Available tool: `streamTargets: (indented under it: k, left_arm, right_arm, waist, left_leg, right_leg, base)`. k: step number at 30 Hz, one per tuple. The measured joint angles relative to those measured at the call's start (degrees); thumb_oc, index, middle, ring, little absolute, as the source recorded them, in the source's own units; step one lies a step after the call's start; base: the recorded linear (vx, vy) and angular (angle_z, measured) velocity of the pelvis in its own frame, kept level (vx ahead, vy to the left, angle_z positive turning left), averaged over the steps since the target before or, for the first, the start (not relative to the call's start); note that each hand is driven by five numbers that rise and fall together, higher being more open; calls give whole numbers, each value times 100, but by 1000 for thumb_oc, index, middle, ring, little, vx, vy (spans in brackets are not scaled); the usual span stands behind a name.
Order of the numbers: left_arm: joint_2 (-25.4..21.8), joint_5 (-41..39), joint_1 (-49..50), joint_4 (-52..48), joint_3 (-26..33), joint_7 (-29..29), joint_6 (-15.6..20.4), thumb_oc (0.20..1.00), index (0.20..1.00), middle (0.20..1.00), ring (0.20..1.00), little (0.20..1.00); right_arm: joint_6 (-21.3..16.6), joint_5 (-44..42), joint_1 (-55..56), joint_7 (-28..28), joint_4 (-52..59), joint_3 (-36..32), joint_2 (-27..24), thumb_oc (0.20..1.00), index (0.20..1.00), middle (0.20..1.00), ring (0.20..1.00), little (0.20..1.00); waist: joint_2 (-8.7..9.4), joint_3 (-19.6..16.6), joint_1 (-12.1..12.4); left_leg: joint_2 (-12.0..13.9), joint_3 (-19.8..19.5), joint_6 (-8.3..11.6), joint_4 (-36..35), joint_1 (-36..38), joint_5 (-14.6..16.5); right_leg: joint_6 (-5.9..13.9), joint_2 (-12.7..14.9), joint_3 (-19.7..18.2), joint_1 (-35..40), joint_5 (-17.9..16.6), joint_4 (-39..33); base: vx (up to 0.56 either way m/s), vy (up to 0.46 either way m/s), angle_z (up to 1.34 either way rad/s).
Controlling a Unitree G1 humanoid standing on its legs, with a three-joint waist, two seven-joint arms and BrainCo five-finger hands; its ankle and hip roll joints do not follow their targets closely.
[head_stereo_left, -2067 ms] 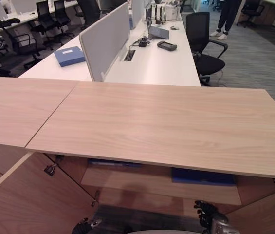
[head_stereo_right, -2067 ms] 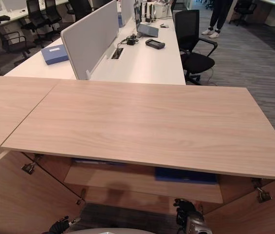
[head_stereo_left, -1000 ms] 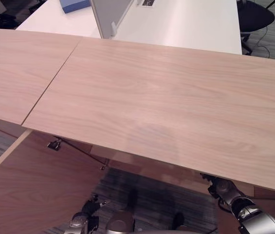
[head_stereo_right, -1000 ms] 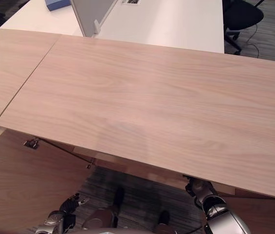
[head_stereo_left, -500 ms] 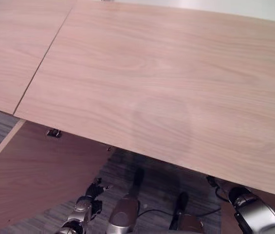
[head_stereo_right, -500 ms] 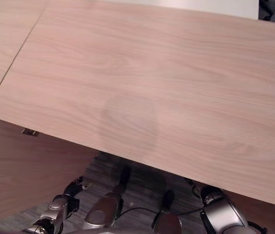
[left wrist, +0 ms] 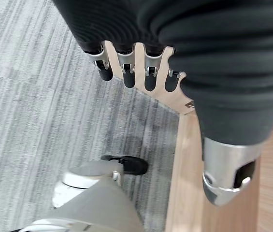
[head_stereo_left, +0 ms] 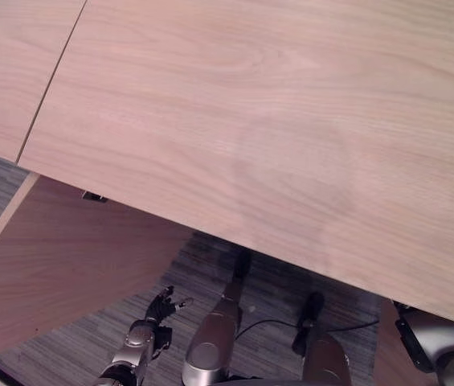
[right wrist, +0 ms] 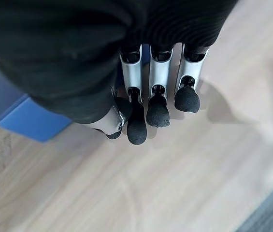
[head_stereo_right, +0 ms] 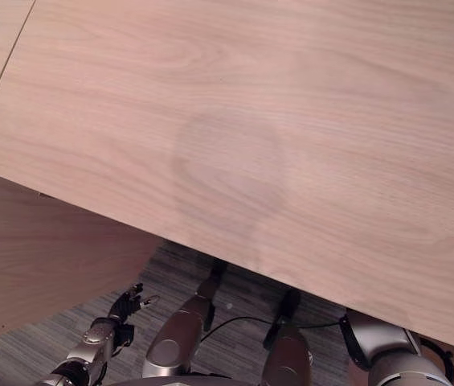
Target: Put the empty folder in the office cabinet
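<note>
Right wrist view: right hand (right wrist: 150,92) fingers relaxed, empty, above wooden shelf (right wrist: 175,183) beside blue folder (right wrist: 15,111).

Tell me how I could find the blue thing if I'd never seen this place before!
Start at the big light wooden cabinet top and go underneath it, to the wooden shelf where the robot's right hand reaches. The blue folder lies flat there, just past the fingers. It is the right-hand one of the two blue things among all that pale wood.
</note>
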State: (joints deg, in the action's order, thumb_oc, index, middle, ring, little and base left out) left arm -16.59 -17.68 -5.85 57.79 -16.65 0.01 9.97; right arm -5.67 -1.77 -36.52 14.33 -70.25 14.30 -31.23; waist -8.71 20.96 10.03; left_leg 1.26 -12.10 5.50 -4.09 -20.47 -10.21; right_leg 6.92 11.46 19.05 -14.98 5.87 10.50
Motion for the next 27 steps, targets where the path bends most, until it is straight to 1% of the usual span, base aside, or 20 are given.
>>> streamTargets:
  k: [1, 3, 4, 5, 7, 8, 10, 11, 12, 13, 14, 15, 16, 17, 18, 20, 23, 24, 27]
  left_arm:
    - [-109, -12, 17, -247, -41, -121, 14, 1000, 1000, 1000, 1000, 1000]
    - [-238, -197, -33, -298, -76, -103, 9, 1000, 1000, 1000, 1000, 1000]
    - [-428, -256, 246, -869, 106, -384, 96, 1000, 1000, 1000, 1000, 1000]
    - [-590, -301, 389, -1048, 105, -448, 227, 1000, 1000, 1000, 1000, 1000]
    - [-753, -319, 389, -832, -6, -403, 150, 1000, 1000, 1000, 1000, 1000]
    - [-779, -313, 423, -1073, -186, -420, 147, 1000, 1000, 1000, 1000, 1000]
    - [-771, -314, 452, -1333, -299, -465, 150, 1000, 1000, 1000, 1000, 1000]
    - [-742, -317, 438, -1637, -404, -523, 189, 1000, 1000, 1000, 1000, 1000]
    - [-724, -318, 400, -1672, -404, -549, 205, 1000, 1000, 1000, 1000, 1000]
    - [-718, -328, 334, -1737, -420, -573, 195, 1000, 1000, 1000, 1000, 1000]
    - [-699, -328, 359, -1743, -489, -616, 188, 1000, 1000, 1000, 1000, 1000]
    - [-674, -331, 437, -1726, -510, -627, 183, 1000, 1000, 1000, 1000, 1000]
    - [-656, -334, 436, -1712, -536, -632, 158, 1000, 1000, 1000, 1000, 1000]
    - [-655, -339, 493, -1764, -527, -631, 205, 1000, 1000, 1000, 1000, 1000]
    - [-680, -341, 510, -1801, -527, -665, 186, 1000, 1000, 1000, 1000, 1000]
    - [-689, -343, 564, -1810, -533, -732, 155, 1000, 1000, 1000, 1000, 1000]
    - [-705, -344, 664, -1813, -537, -795, 146, 1000, 1000, 1000, 1000, 1000]
    - [-706, -344, 690, -1813, -538, -812, 146, 1000, 1000, 1000, 1000, 1000]
    - [-705, -344, 699, -1820, -541, -837, 144, 1000, 1000, 1000, 1000, 1000]
  right_arm:
    - [-39, -52, 1, -32, 34, 23, -92, 200, 200, 200, 200, 200]
    - [-110, -147, -47, 48, 49, 46, -152, 200, 200, 200, 200, 200]
    - [-147, -162, -67, -100, 96, 20, -293, 200, 200, 200, 200, 200]
    - [-191, -163, -83, -124, 101, 83, -348, 200, 200, 200, 200, 200]
    - [-194, -163, -318, -106, -9, 186, -376, 200, 200, 200, 200, 200]
    - [-251, -159, -392, -136, 7, 232, -515, 200, 200, 200, 200, 200]
    - [-266, -159, -441, -185, 41, 357, -673, 200, 200, 200, 200, 200]
    - [-247, -160, -466, -204, 13, 391, -838, 200, 200, 200, 200, 200]
    - [-237, -161, -488, -202, -20, 386, -893, 200, 200, 200, 200, 200]
    - [-224, -159, -521, -224, -54, 398, -987, 200, 200, 200, 200, 200]
    - [-126, -161, -609, -257, -108, 439, -1111, 200, 200, 200, 200, 200]
    - [-71, -165, -646, -249, -148, 452, -1157, 200, 200, 200, 200, 200]
    - [-4, -161, -672, -246, -161, 550, -1308, 200, 200, 200, 200, 200]
    - [18, -161, -676, -264, -175, 640, -1406, 200, 200, 200, 200, 200]
    - [110, -163, -742, -265, -193, 633, -1469, 200, 200, 200, 200, 200]
    - [168, -164, -778, -269, -234, 633, -1504, 200, 200, 200, 200, 200]
    - [244, -164, -850, -300, -264, 632, -1509, 200, 200, 200, 200, 200]
    - [248, -164, -849, -308, -265, 637, -1506, 200, 200, 200, 200, 200]
    - [257, -164, -849, -317, -300, 638, -1504, 200, 200, 200, 200, 200]
  waist:
    - [-11, 6, -21]
    - [-36, 14, 1]
    - [-54, 21, 74]
    - [-64, 15, 54]
    - [-147, 15, 2]
    - [-209, 10, 21]
    - [-265, -11, 59]
    - [-338, -39, 141]
    - [-337, -38, 151]
    - [-251, -19, 122]
    - [-278, -31, 165]
    - [-416, -112, 159]
    - [-440, -127, 125]
    - [-454, -137, 143]
    - [-446, -130, 159]
    - [-435, -122, 172]
    - [-426, -116, 207]
    - [-429, -115, 208]
    - [-401, -82, 161]
  left_leg:
    - [2, -2, 10, -1, -50, 3]
    - [-15, -7, 11, 2, -125, -1]
    - [-21, 42, 12, -5, -166, -35]
    - [-31, 50, 4, 6, -198, -27]
    - [-43, 43, -4, 27, -261, -20]
    - [-46, 42, -2, 15, -368, -19]
    - [-48, 29, 1, 1, -452, -16]
    - [-47, -21, 160, -86, -498, 115]
    - [-50, 12, 391, -130, -536, 326]
    - [-183, 35, 346, 95, -619, 367]
    - [-211, -16, 43, 846, -657, 465]
    - [-131, -32, -20, 816, -545, 505]
    - [-208, -69, -12, 623, -489, 462]
    - [-215, -77, -44, 447, -440, 239]
    - [-222, -88, -42, 330, -451, 168]
    - [-222, -99, -23, 257, -468, 137]
    - [-211, -98, -30, 226, -448, 99]
    - [-200, -98, -47, 219, -431, 31]
    - [-200, -92, -44, 178, -347, -35]
  right_leg:
    - [7, 13, -7, -100, 43, 102]
    - [-2, 83, -31, -288, 136, 367]
    - [-29, 117, -105, -441, 155, 551]
    - [-13, 146, -118, -512, 187, 610]
    - [4, 161, -170, -629, 213, 724]
    - [-11, 163, -230, -799, 216, 818]
    - [-22, 165, -231, -899, 196, 858]
    - [-64, 152, -228, -948, 157, 839]
    - [-113, 166, -214, -942, 106, 748]
    - [-172, 374, -74, -937, -29, 626]
    - [-97, 506, -6, -957, -151, 608]
    - [-54, 453, -5, -952, -148, 657]
    - [-3, 498, -128, -993, -157, 675]
    - [77, 500, -190, -1004, -218, 627]
    - [101, 511, -202, -1029, -264, 557]
    - [131, 500, -228, -1035, -331, 467]
    - [116, 472, -238, -1021, -392, 407]
    - [129, 460, -239, -1011, -404, 404]
    - [148, 442, -231, -929, -417, 373]
  base:
    - [-24, 12, 6]
    - [-8, 27, -4]
    - [1, 41, -12]
    - [0, 21, -7]
    - [6, -10, -2]
    - [18, -17, -7]
    - [6, -6, 5]
    - [7, -11, 19]
    - [7, -11, 34]
    - [7, 3, 20]
    - [5, 7, 5]
    - [4, 8, 4]
    - [-2, 1, 12]
    - [3, 4, 20]
    - [5, 2, 8]
    - [3, 2, 3]
    - [7, -6, -5]
    - [10, -8, -6]
    - [0, 0, 0]
